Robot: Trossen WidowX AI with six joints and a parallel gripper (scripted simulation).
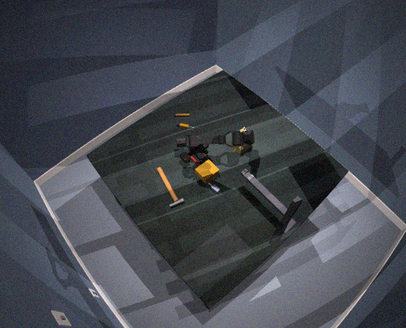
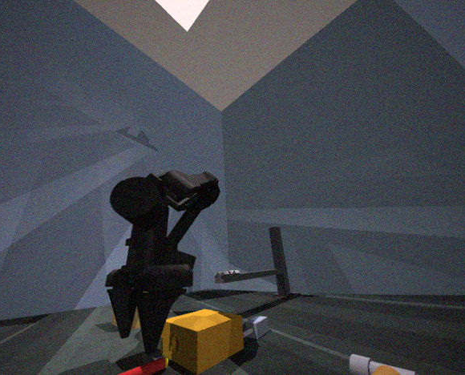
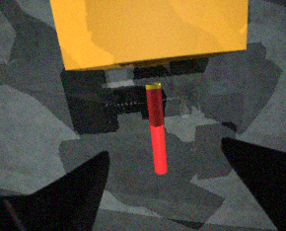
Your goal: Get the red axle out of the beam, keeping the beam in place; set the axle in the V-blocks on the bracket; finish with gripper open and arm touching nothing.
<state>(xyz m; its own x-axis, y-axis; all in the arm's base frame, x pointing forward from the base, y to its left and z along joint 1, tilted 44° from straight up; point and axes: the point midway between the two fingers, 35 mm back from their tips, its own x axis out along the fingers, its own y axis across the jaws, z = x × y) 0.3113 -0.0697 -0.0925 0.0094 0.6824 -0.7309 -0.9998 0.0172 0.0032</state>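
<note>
Red axle outside the beam, open claw above it

Nearest in the exterior view, a hammer [image 1: 167, 184] [image 2: 360, 363] shows its grey head at the lower right; from the top, its orange handle lies apart from the yellow beam. The red axle [image 1: 194, 160] [image 2: 146, 368] [image 3: 158, 133] comes next, cut off by the bottom edge, its yellow-banded end toward the beam. The wrist view shows the whole rod outside the beam, with a gap between the two; whether it touches the surface [image 1: 196, 240] [image 2: 365, 323] I cannot tell.

The claw [image 1: 196, 158] [image 2: 138, 345] [image 3: 165, 150] points down, spread wide and gripping nothing. In the wrist view its fingertips appear on either side of the axle, well apart from it.

The yellow beam [image 1: 207, 169] [image 2: 204, 339] [image 3: 152, 35], a boxy block with a round opening in one face, sits just beside the claw. A silver piece [image 1: 214, 188] [image 2: 259, 327] sticks out on its far side.

Behind the claw is a tan block [image 1: 243, 149] [image 2: 135, 320]. Farther back, the grey bracket [image 1: 267, 193] [image 2: 251, 275] reaches sideways from an upright post [image 1: 292, 213] [image 2: 279, 262], the V-blocks [image 1: 246, 172] [image 2: 230, 272] at its free end holding no axle. Blue-grey walls close off the scene.
</note>
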